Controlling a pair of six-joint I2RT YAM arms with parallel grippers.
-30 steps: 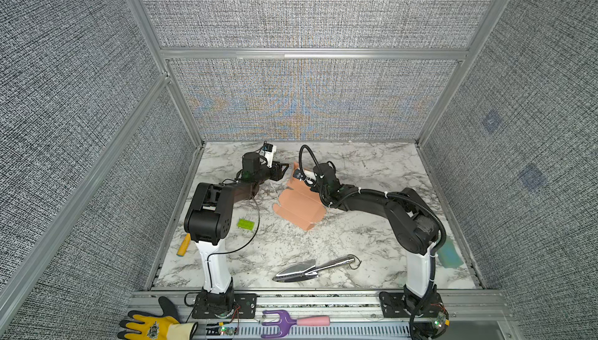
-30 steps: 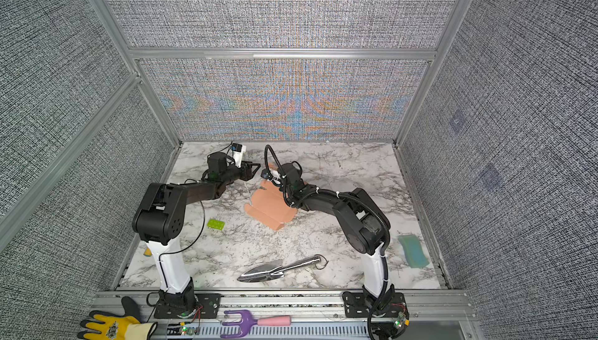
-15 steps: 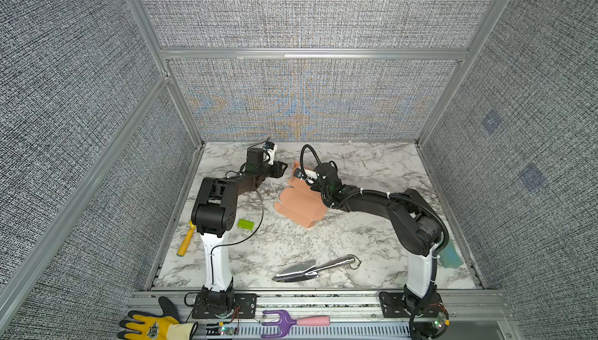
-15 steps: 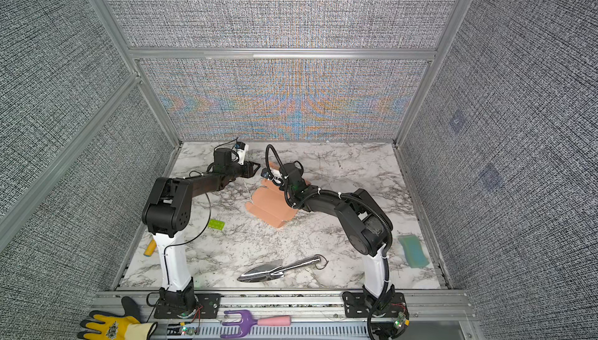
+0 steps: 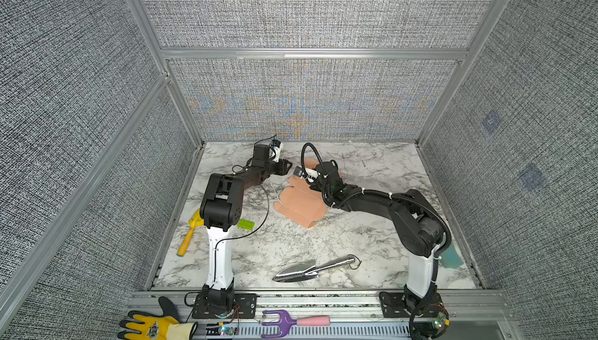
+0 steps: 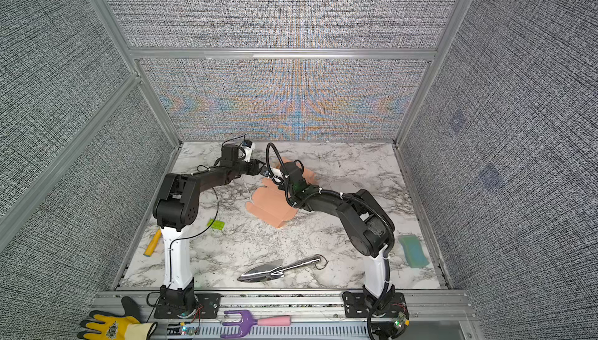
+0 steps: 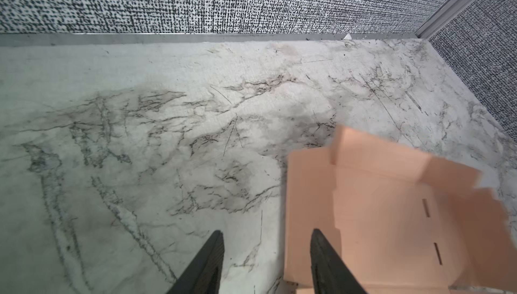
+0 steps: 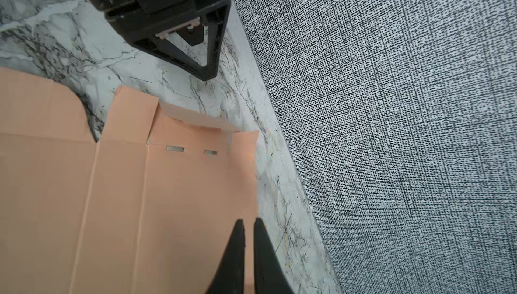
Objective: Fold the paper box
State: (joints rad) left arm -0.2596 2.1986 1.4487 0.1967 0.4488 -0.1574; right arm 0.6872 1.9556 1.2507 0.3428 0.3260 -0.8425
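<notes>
My left gripper (image 7: 266, 232) has its 2 black fingers (image 7: 207, 264) parted to a middling gap with nothing between them. It hovers low over the marble table (image 7: 140, 152) near the back wall. In the left wrist view, 1 finger overlaps the edge of the paper box (image 7: 377, 208). My right gripper (image 8: 249, 220) has its jaws nearly together, with only a thin slit between them, and its tips sit over an outer edge of the box (image 8: 112, 194). The view is too close for me to tell whether they pinch the card or only press on it. The box is a salmon-pink die-cut sheet, mostly unfolded, with creases, 2 small slits and side flaps. It lies in the back middle of the table, between the 2 arms, in both top views (image 5: 301, 204) (image 6: 271, 205), and 1 panel toward the back wall seems lifted. The 2 grippers are close together at the sheet's far end. Further out, a small green brick (image 5: 246, 224) lies beside the left arm and a yellow-handled tool (image 5: 189, 235) sits by the left edge. A shiny metal trowel (image 5: 310, 268) lies near the front, and a teal sponge (image 6: 413, 251) sits at the right edge.
</notes>
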